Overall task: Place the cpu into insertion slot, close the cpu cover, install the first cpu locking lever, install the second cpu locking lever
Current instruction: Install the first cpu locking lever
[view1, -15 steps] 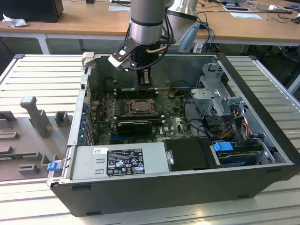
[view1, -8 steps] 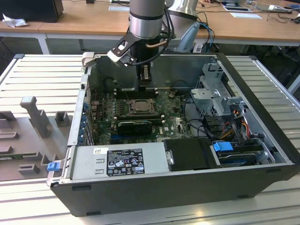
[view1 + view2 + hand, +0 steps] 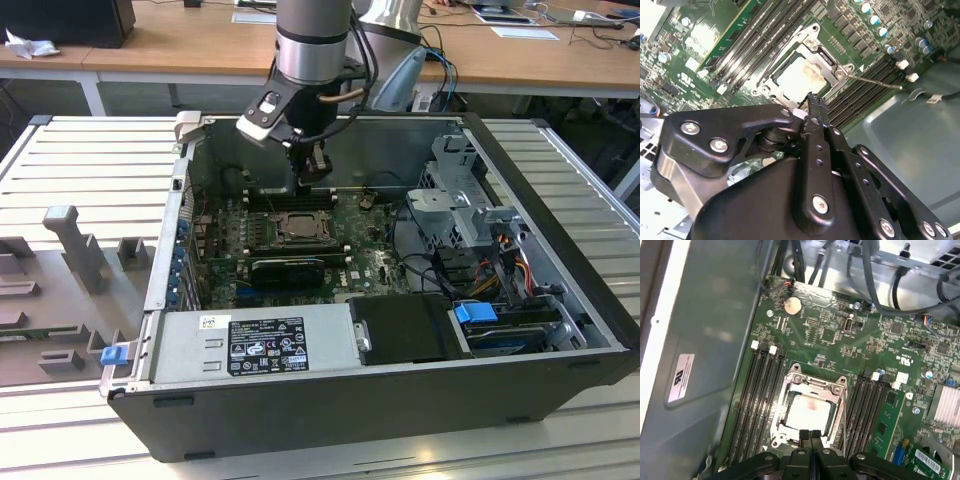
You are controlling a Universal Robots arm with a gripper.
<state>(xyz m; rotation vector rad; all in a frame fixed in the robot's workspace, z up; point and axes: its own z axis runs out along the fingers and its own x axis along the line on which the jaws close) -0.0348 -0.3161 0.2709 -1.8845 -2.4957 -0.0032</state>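
Note:
The cpu, a pale silver-grey square, lies flat in the socket on the green motherboard. The cpu cover is folded down around it as a metal frame, so the insertion slot beneath is hidden. A thin wire locking lever sticks out from one socket corner over the memory slots. Another lever runs along the opposite side of the frame. My gripper hovers just above the socket's edge with its black fingers pressed together and nothing between them. In the exterior view the gripper hangs over the socket inside the open case.
Long black memory slots flank the socket on both sides. A power supply fills the case's front, and a drive cage with cables sits at the exterior view's right. The grey case wall stands close by. A grey fixture rests outside.

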